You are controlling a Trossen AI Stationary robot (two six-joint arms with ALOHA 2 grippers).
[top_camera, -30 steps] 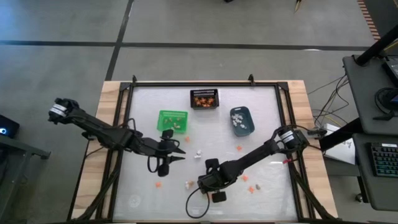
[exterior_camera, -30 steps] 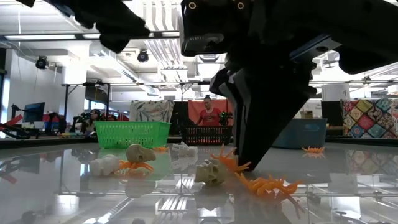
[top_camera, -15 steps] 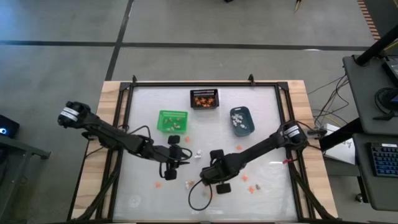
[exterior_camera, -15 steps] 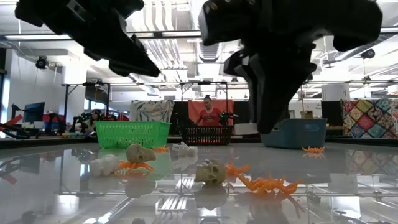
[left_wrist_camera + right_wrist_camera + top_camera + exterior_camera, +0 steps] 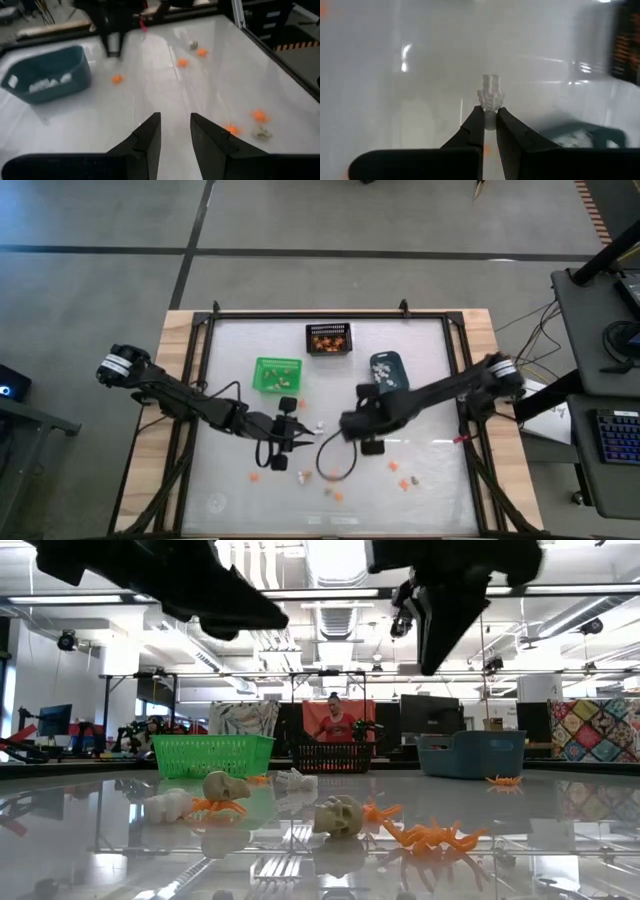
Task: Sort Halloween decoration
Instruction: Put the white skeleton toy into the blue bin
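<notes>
The Halloween decoration lies scattered on the white table: a tan skull (image 5: 338,815), orange crawlers (image 5: 430,836) and white pieces (image 5: 319,425). My right gripper (image 5: 348,424) hangs high over the table's middle, near the blue-grey bin (image 5: 388,372), shut on a small white ribbed trinket (image 5: 491,95). My left gripper (image 5: 175,127) hovers over the table left of centre, open, with nothing between its fingers; in the high view it is my left gripper (image 5: 284,442). My right gripper pinches the white trinket's lower end (image 5: 490,114) between its two fingertips. The fingers slant steeply down from above. The rest of the trinket sticks out beyond the fingertips, lifted clear of the table.
A green bin (image 5: 277,373) and a black mesh bin (image 5: 328,338) stand toward the far edge. A dark cable loop (image 5: 338,468) hangs below the right arm. More orange trinkets (image 5: 403,482) lie near the front right, one (image 5: 255,476) at the front left.
My right gripper has risen from the table's near middle and swung toward the far edge and the blue-grey bin, staying shut. My left gripper has sunk a little, moved slightly toward the table's middle and rolled a bit.
</notes>
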